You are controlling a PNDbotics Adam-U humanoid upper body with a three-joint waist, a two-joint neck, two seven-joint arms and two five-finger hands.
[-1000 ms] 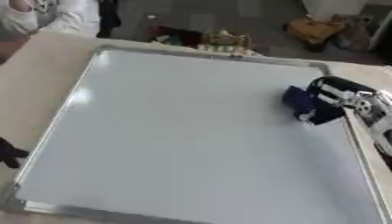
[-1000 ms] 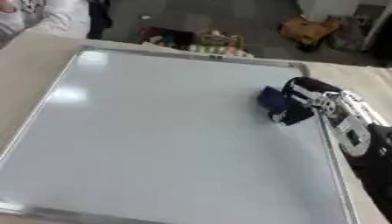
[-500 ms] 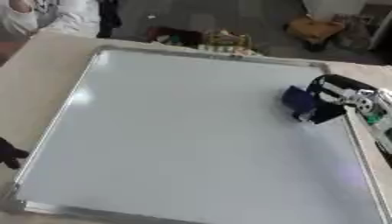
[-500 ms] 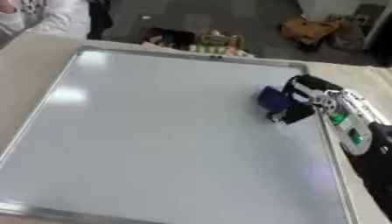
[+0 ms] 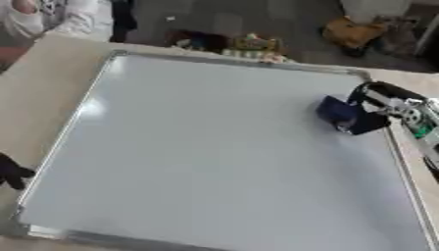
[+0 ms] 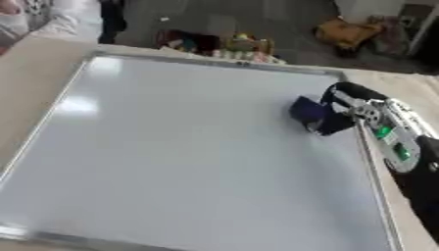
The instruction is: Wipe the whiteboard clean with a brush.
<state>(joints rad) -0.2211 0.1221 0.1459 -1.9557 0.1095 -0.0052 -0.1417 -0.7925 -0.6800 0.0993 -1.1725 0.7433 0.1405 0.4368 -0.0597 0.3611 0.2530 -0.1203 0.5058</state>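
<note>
Wiping stage of the task: the right hand [image 6: 347, 100] has its fingers curled round a dark blue brush [image 6: 310, 114], which rests on the whiteboard [image 5: 197, 147] close to its right frame edge, in the upper half of the board. The board lies flat on the table [image 5: 51, 83] and shows no visible marks across its pale surface. Judged from its blocky shape, the brush is likely a light, rigid eraser with a soft wiping face; it is best held across its upper body so the underside sits flat on the board, whose smooth surface should let it slide easily. The left hand [image 5: 12, 171] shows only as a dark shape beside the board's lower left edge; its fingers cannot be made out.
</note>
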